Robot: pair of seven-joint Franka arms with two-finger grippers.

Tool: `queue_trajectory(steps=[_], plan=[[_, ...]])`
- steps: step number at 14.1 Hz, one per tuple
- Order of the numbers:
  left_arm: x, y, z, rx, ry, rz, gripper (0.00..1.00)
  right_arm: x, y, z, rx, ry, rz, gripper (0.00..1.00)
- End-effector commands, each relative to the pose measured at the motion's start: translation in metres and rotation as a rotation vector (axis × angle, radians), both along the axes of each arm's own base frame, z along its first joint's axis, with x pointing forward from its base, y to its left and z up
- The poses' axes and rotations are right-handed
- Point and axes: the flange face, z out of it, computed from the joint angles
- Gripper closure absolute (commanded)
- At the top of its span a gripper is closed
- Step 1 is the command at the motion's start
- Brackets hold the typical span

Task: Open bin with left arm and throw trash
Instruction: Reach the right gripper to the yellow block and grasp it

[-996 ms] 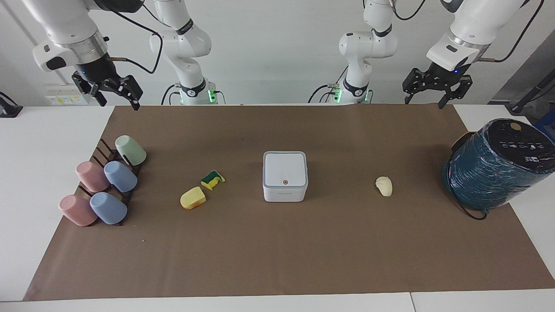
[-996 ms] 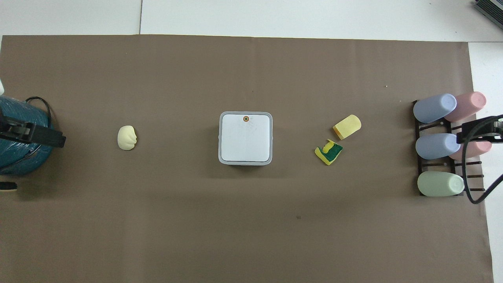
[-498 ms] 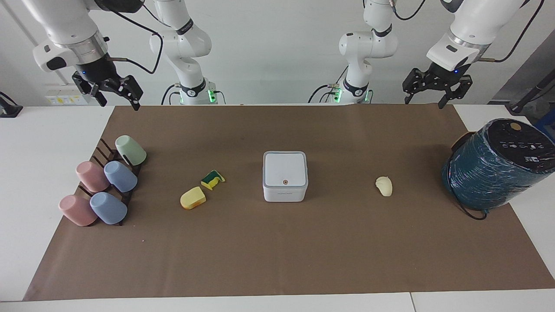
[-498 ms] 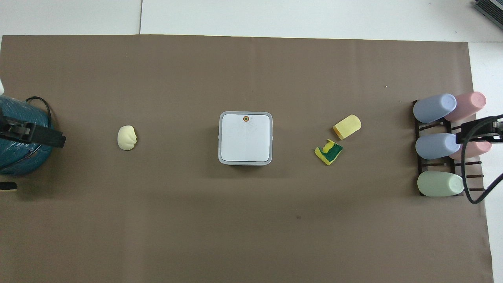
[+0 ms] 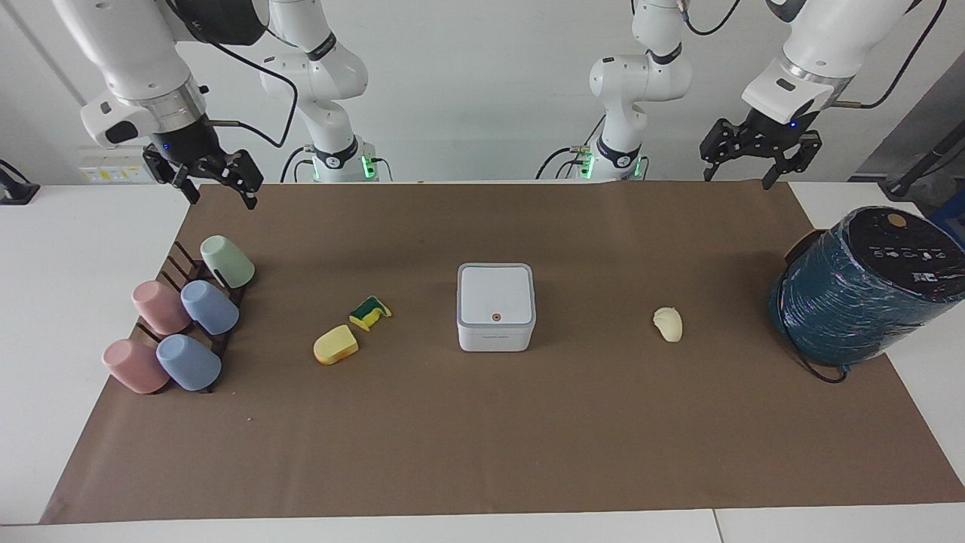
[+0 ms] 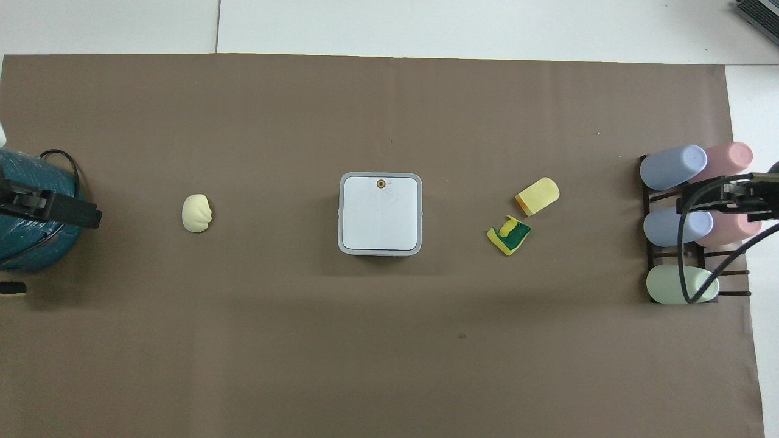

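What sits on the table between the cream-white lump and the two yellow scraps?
The closed white bin stands between the cream-white lump and the yellow wedge with the green-and-yellow sponge bit; otherwise bare brown paper. The overhead view shows it best.

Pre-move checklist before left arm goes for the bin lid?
1. bin lid shut, nothing on it: ok.
2. left gripper open, empty, high over the teal spool: ok.
3. right gripper open, empty, away from the bin: ok.
4. Trash outside the bin: yellow wedge, green sponge bit, cream lump: ok.
5. Path from left gripper to lid free: ok.
6. Lid hinge side: cannot tell.
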Motion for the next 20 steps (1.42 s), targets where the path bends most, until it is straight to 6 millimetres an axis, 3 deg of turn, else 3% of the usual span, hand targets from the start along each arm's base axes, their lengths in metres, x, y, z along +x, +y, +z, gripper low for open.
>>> queue_trajectory(steps=[1, 5, 9, 10, 14, 17, 20], plan=[[-0.008, 0.003, 0.001, 0.020, -0.004, 0.001, 0.00, -0.001, 0.003, -0.031, 0.007, -0.054, 0.005, 0.00], [-0.008, 0.003, 0.001, 0.020, -0.007, 0.001, 0.00, 0.026, 0.029, -0.083, 0.016, -0.097, -0.046, 0.00], [-0.008, 0.000, 0.002, 0.019, -0.011, -0.005, 0.00, 0.058, 0.038, -0.148, 0.015, -0.098, -0.087, 0.00], [-0.008, 0.000, 0.002, 0.019, -0.014, -0.004, 0.00, 0.063, 0.053, -0.168, 0.029, -0.096, -0.100, 0.00], [-0.008, 0.006, 0.002, 0.020, -0.007, 0.010, 0.00, 0.084, 0.072, -0.223, 0.069, -0.149, -0.181, 0.00], [-0.005, 0.012, 0.004, 0.013, -0.020, 0.022, 0.00, 0.093, 0.083, -0.259, 0.088, -0.161, -0.228, 0.00], [-0.003, 0.013, 0.008, 0.006, -0.022, 0.028, 0.00, 0.082, 0.080, -0.280, 0.078, -0.124, -0.230, 0.00]])
